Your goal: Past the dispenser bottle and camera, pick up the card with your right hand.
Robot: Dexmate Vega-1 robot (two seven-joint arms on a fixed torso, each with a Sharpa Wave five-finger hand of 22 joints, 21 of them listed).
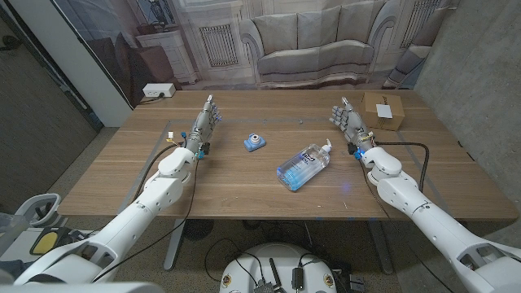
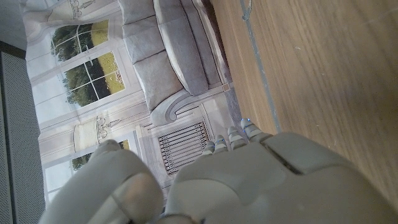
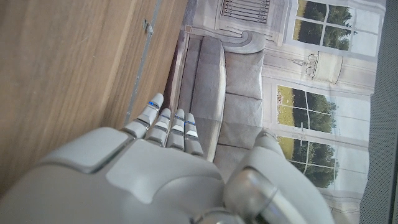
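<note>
Near the desk's far right corner lies the card (image 1: 383, 111), a brown cardboard piece with a small white mark on top; whether it is a flat card or a shallow box cannot be told. Just beside it, toward the desk's middle and not touching it, the right hand (image 1: 350, 120) stands with its fingers straight, close together and pointing toward the far edge, holding nothing. In the right wrist view the same hand (image 3: 168, 174) shows its palm side, its fingers (image 3: 168, 124) reaching out empty over the wooden desk (image 3: 62, 62). A black cable (image 1: 407, 145) loops on the desk by the right wrist. Nearer the middle of the desk (image 1: 244, 195), the dispenser bottle (image 1: 304, 166) lies on its side, clear with blue liquid, its white pump head pointing toward the right hand. Well apart from the card, left of the bottle and a little farther back, sits the small blue camera (image 1: 255, 143). Toward the far left part of the desk the left hand (image 1: 207, 120) is likewise extended and empty, fingers stretched toward the far edge; the left wrist view shows its palm side. Beyond the far edge hangs a printed backdrop (image 1: 326, 41) of a sofa and windows.
</note>
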